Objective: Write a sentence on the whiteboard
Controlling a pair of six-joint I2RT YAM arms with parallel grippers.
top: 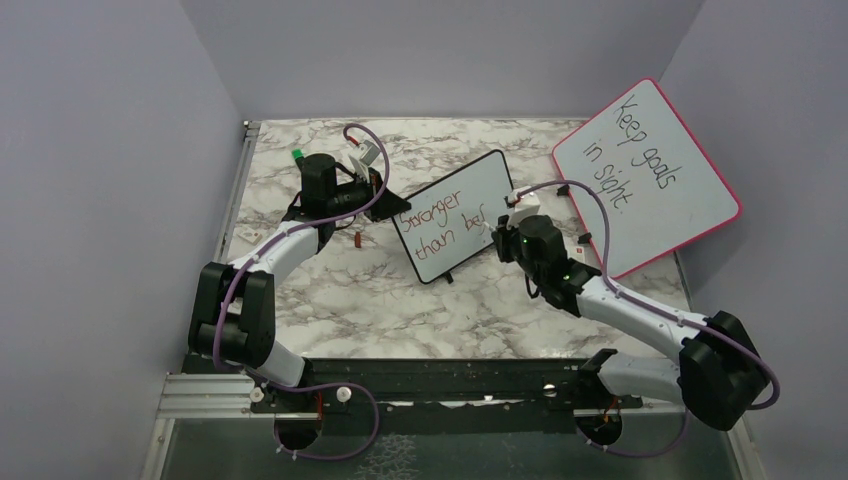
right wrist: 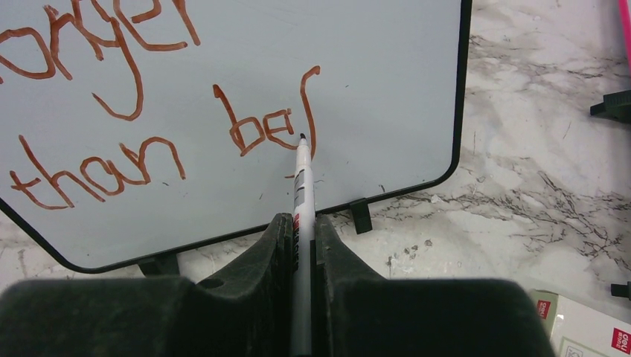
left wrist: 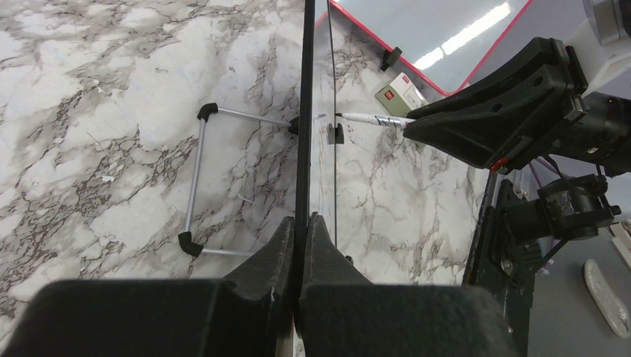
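on the whiteboard, marker tip

The reddish-brown sentence on the whiteboard reads "Stronger" on its upper line and "than bef" below it. The pink-framed board carries black handwriting: "Keep goals in sight." Print on the marker and the red label on the small box are too small to read.
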